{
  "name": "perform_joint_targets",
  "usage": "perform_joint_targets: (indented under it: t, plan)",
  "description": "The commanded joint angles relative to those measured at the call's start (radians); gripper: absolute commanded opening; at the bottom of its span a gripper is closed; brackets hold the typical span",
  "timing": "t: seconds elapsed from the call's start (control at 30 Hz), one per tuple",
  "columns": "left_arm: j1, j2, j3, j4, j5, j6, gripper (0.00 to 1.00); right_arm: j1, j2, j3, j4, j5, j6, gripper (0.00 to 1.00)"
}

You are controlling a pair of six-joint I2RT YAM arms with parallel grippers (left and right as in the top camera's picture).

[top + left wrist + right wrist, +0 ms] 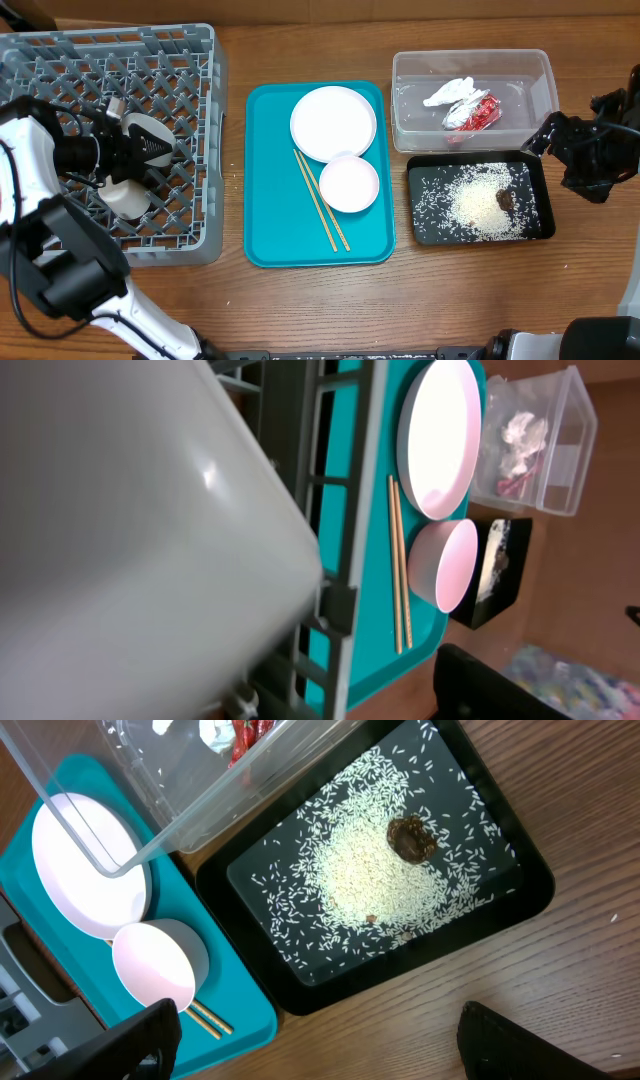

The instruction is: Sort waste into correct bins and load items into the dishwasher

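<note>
The left end effector (138, 168) releases a smooth, glossy white cup (120, 530); the right end effector (320, 1045) gapes open.

L arm (72, 238), left of the teal tray (265, 200): white rounded links w/ black joint housings. A thin black cable loops beside the shell. Wrist section is black w/ a white-capped end. R arm (588, 150), right of the tray: black w/ a white link, blocky angular housings, no markings legible. R fingers (545, 1045): matte black, wedge-shaped, plain.
</note>
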Motion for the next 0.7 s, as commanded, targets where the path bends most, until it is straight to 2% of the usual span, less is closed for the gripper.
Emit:
perform_joint_targets:
  t: [0.0,0.07,0.13,0.17,0.47,0.67]
  plan:
    - [0.005,-0.120,-0.002,-0.014,-0.091,-0.109,0.84,-0.002,-0.027,0.013,0.003,-0.011,-0.001,0.90]
    - [0.005,-0.151,-0.002,-0.019,-0.136,-0.148,0.88,-0.002,-0.028,0.013,0.003,-0.011,-0.001,0.90]
    - [0.005,-0.190,-0.002,-0.024,-0.144,-0.157,0.98,-0.002,-0.028,0.013,0.003,-0.011,-0.001,0.90]
    - [0.005,-0.205,-0.002,-0.024,-0.143,-0.157,1.00,-0.002,-0.028,0.013,0.003,-0.011,-0.001,0.90]
    - [-0.071,-0.413,-0.002,0.006,-0.137,-0.159,1.00,-0.002,-0.028,0.013,0.003,-0.011,-0.001,0.91]
    - [-0.295,-0.538,-0.003,0.088,-0.190,-0.198,1.00,-0.002,-0.028,0.013,0.003,-0.011,-0.001,0.91]
